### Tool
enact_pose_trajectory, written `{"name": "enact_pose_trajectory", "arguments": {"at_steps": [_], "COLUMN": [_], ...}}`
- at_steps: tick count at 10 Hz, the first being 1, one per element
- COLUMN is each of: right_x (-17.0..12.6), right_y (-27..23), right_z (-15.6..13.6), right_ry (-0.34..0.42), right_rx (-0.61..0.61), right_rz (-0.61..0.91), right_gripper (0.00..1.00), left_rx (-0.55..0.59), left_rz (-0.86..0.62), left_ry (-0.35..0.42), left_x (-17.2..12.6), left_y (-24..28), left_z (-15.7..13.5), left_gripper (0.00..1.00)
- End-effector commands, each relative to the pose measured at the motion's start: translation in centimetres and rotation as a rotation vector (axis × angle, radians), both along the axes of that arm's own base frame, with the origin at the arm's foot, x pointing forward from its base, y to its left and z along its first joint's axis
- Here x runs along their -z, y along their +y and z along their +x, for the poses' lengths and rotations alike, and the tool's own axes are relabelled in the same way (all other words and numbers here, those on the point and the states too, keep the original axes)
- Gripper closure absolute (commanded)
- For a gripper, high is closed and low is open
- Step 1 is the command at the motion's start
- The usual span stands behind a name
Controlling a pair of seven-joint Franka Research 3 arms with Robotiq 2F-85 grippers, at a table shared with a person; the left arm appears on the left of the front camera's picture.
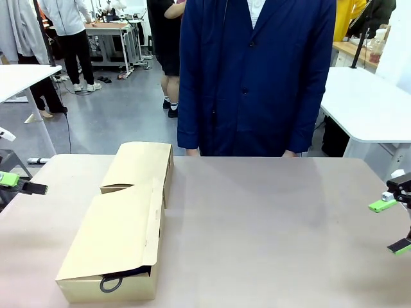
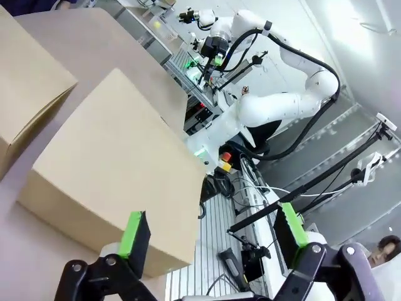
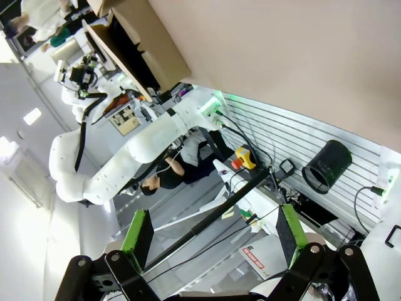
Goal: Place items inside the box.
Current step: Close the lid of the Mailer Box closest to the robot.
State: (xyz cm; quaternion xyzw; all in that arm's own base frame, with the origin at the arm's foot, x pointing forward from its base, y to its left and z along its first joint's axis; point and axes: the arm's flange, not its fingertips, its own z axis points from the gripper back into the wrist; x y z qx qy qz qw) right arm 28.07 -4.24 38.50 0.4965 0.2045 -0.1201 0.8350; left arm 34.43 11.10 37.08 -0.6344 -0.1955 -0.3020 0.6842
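two cardboard boxes lie one behind the other on the left half of the tan table (image 1: 276, 237) in the front view, running from about 7 o'clock up toward 11 o'clock, their top flaps folded down. at the nearer box's near end a flap stands slightly ajar, and a dark item with a thin black loop (image 1: 110, 283) pokes out of the gap; what that item is cannot be told, and nothing else inside that box is visible. the left gripper (image 1: 13, 183) sits at 9 o'clock at the table's edge, well apart from the boxes, and the right gripper (image 1: 393, 224) sits at 3 o'clock off the right edge. a person in a dark blue coat (image 1: 257, 77) stands at 12 o'clock behind the far edge, hands at the table's rim. the left wrist view adds what the front one lacks: the left gripper (image 2: 213, 241) has its green pads (image 2: 133, 233) spread wide with nothing between them, a box's corner (image 2: 119, 175) just beyond them. the right wrist view likewise shows the right gripper (image 3: 213, 235) released, green pads (image 3: 136, 231) far apart and empty, with the table's edge and a box (image 3: 147, 44) far off at 11 o'clock.
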Motion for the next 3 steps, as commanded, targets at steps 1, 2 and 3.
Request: {"name": "enact_pose_trajectory", "arguments": {"at_steps": [1,2,3], "right_x": [-0.28,-0.28,-0.28], "right_y": [-0.08,-0.08,-0.08], "right_z": [-0.15,-0.15,-0.15], "right_ry": [0.001,0.001,0.001], "right_rx": [0.002,0.002,0.002], "right_rz": [0.008,0.008,0.008], "right_gripper": [0.00,0.00,0.00], "left_rx": [-0.006,-0.006,-0.006], "left_rz": [0.007,0.007,0.007], "left_ry": [-0.009,-0.009,-0.009], "left_x": [0.69,0.69,0.69], "left_y": [-0.09,-0.09,-0.09], "left_z": [-0.62,-0.62,-0.62], "left_gripper": [0.00,0.00,0.00]}}
